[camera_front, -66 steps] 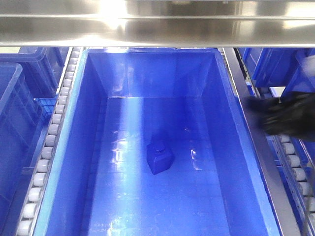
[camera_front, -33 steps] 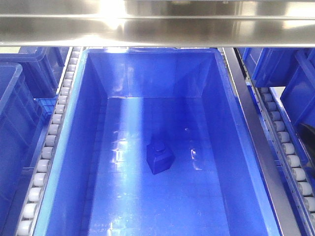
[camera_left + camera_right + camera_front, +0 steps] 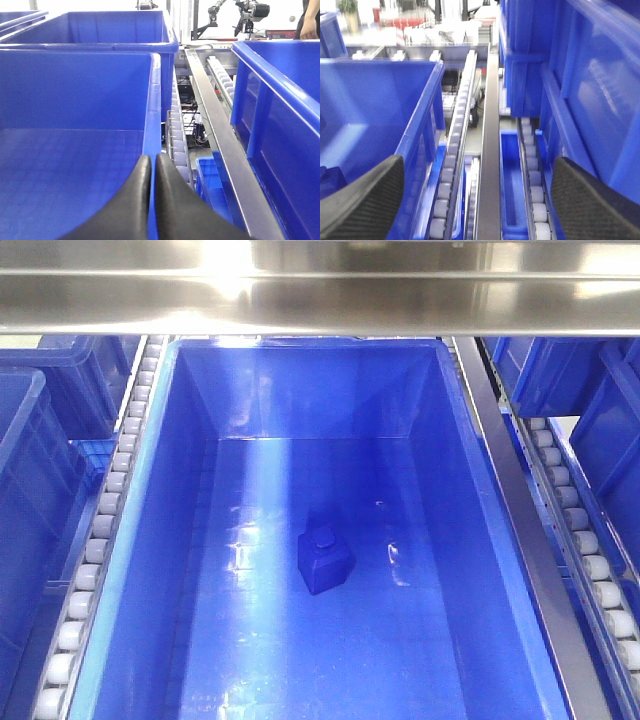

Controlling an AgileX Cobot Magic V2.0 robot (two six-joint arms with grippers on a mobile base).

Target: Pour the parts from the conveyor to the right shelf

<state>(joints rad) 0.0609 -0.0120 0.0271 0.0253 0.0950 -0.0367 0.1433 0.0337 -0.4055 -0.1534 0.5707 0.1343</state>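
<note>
We log: block on floor of bin, shelf rollers alongside. Pour judged done; conveyor unseen. Left end effector pinched closed over bin wall; right end effector spread wide, empty.

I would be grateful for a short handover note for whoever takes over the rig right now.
Left end effector: shut, holding nothing, over the near wall of a blue bin on its own side.
Right end effector: open, empty, above the steel rail beside the large blue bin.
The blue block lies on the floor of that bin, which sits on the right shelf's white rollers.
Done: the part appears delivered to the shelf bin.
Left: the conveyor is out of view, so check whether more parts wait there.
</note>
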